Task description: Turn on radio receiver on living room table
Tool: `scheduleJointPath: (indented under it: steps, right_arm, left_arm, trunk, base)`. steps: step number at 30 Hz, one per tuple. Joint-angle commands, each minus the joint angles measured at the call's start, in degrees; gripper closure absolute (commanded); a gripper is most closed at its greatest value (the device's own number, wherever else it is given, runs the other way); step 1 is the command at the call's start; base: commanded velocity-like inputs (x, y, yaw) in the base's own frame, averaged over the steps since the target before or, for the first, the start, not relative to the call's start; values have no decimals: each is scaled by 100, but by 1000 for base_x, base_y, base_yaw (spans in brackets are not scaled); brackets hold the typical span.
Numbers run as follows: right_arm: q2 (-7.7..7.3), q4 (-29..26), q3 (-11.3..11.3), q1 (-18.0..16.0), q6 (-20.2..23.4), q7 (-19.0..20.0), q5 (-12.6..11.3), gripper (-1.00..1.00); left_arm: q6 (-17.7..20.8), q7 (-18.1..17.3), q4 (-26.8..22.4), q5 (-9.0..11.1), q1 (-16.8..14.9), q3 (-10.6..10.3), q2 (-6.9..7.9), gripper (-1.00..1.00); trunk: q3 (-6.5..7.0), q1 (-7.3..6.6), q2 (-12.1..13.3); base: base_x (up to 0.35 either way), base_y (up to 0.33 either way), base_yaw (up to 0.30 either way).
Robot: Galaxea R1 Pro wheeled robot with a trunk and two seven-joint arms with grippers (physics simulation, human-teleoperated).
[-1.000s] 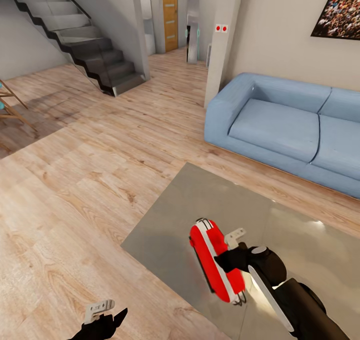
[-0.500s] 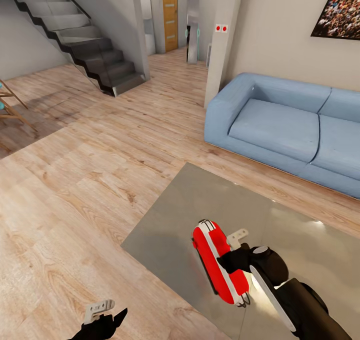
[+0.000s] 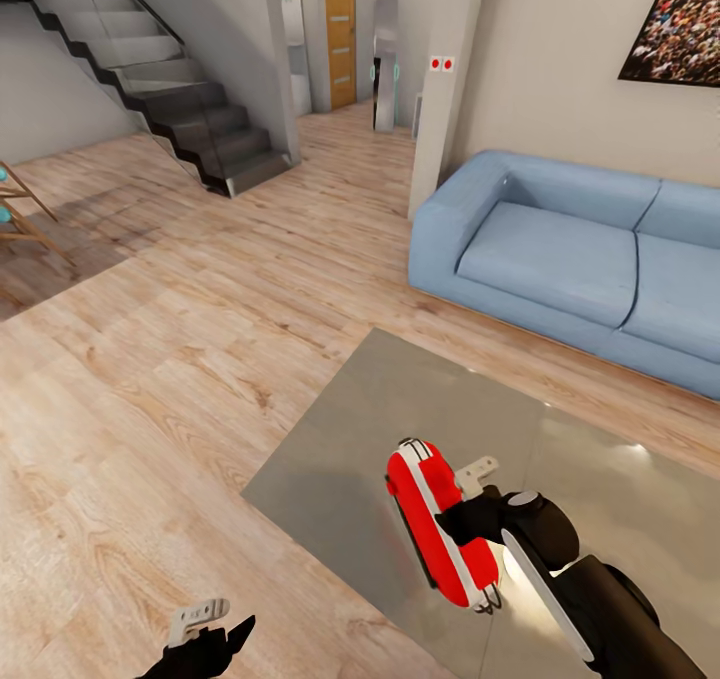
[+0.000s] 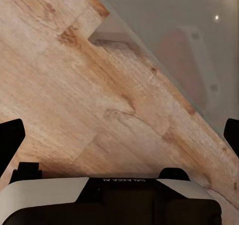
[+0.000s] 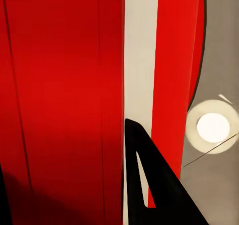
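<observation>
While reaching in from the lower right of the head view: right arm [image 3: 590,599], black with a white panel, forearm angled up and left over the table [image 3: 400,409], wrist bent toward the radio receiver [image 3: 440,524]. Right gripper [image 3: 458,507] up against the radio's right flank, about midway along its length; its pale bracket [image 3: 476,473] sticking out just beyond the red casing, a dark finger [image 5: 149,185] in the right wrist view lying across the red-and-white stripes. Pinching the casing, not merely pressed to it.

Radio receiver: red, white-striped, silver-edged, long and narrow in this pose, held up above the glossy grey top near the table's front left edge, long axis running from near right to far left. Bright round light reflection [image 5: 213,127] on the tabletop beside it.

Left gripper [image 3: 205,627]: low at the bottom of the head view, above the wood plank floor [image 3: 150,379], well apart from the radio; fingers spread wide at the edges of the left wrist view, nothing between them, table edge ahead.

Background: blue sofa [image 3: 560,259], dark staircase [image 3: 170,89], framed crowd picture [image 3: 675,24].
</observation>
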Motion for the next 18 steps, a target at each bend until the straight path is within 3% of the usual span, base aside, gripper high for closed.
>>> scheduleJointPath:
  steps: [1, 18]
  right_arm:
    - [-2, 0, 0, -1, 0, 1, -9, 100]
    - [-15, 0, -3, -1, 0, -1, -10, 100]
  left_arm:
    - [0, -1, 0, 0, 0, 0, 0, -100]
    - [0, -3, -1, -16, -2, 0, 0, -100]
  trunk:
    - [9, 0, 0]
    - [111, 0, 0]
  base:
    - [0, 0, 0]
    - [0, 0, 0]
